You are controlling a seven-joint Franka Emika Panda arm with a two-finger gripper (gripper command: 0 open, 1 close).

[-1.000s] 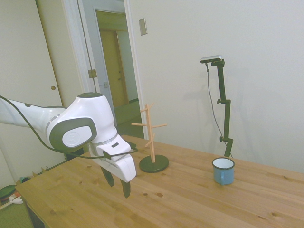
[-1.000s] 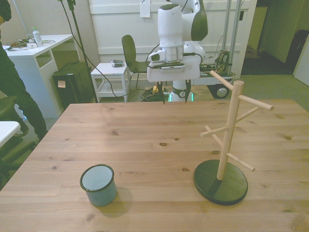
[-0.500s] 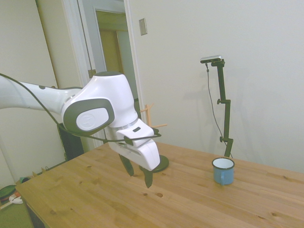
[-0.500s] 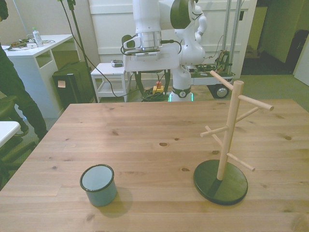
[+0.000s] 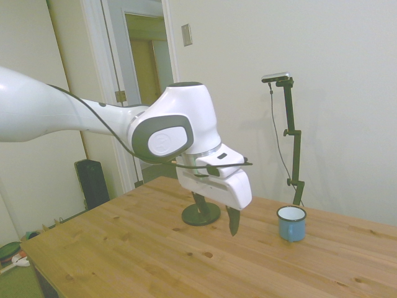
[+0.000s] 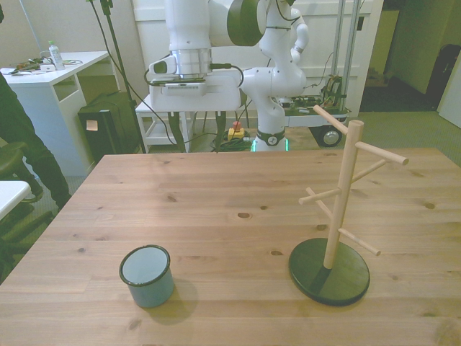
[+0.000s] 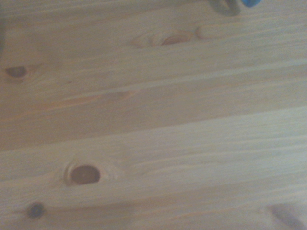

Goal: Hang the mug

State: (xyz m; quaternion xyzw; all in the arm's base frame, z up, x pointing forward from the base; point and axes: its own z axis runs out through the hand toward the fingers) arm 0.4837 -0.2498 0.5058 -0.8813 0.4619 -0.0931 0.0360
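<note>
Front view, left to right: a person's dark trouser leg off the table's left edge; mug [image 6: 147,275] upright near the near edge, left part of the table [image 6: 216,187], nothing touching it. Gripper [image 5: 217,213] hangs above the table w/ fingers apart, empty, well away from mug. Peg stand [image 6: 338,209] on dark round base near the near edge, right part; bare wood btw it and mug.
</note>
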